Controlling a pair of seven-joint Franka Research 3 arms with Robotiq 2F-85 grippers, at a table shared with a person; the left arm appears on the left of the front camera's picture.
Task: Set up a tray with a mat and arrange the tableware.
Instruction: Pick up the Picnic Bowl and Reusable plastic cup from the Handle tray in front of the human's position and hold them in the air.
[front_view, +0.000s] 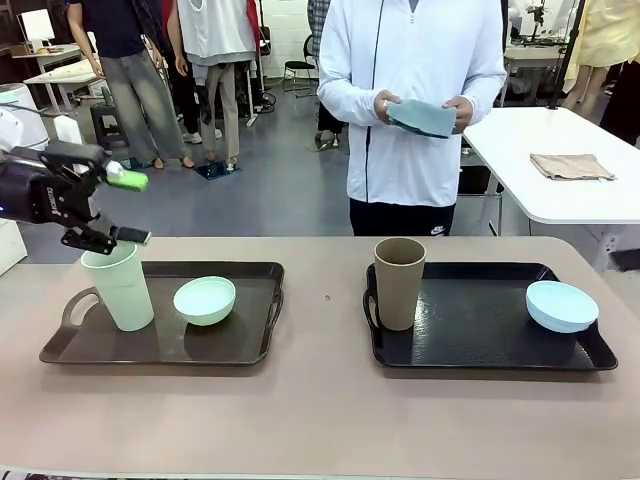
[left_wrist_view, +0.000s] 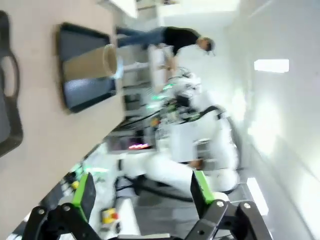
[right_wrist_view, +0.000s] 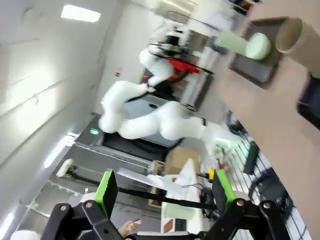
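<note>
Overhead, the left gripper (front_view: 130, 208) is seen with its two green-padded fingers spread apart, one above the other, nothing between them, just over the rim of the pale green cup (front_view: 119, 287). The lower finger does not touch that rim. The tall, matte, handleless cup is stood upright at the left end of the dark brown tray (front_view: 160, 345), a shallow rounded rectangle with cut-out handles. The round mint green bowl (front_view: 205, 300) is set beside it.

On the glossy black tray (front_view: 480, 350) the brown cup (front_view: 399, 283) is placed upright at the left edge and the light blue bowl (front_view: 561, 306) at the right. A folded pale blue mat (front_view: 422, 117) is held at chest height by the person (front_view: 400, 170) across the table (front_view: 320, 420).

In the right wrist view the right gripper (right_wrist_view: 165, 190) is shown with fingers wide apart and empty. That picture is blurred, and the trays in it are cut off and hard to make out.
</note>
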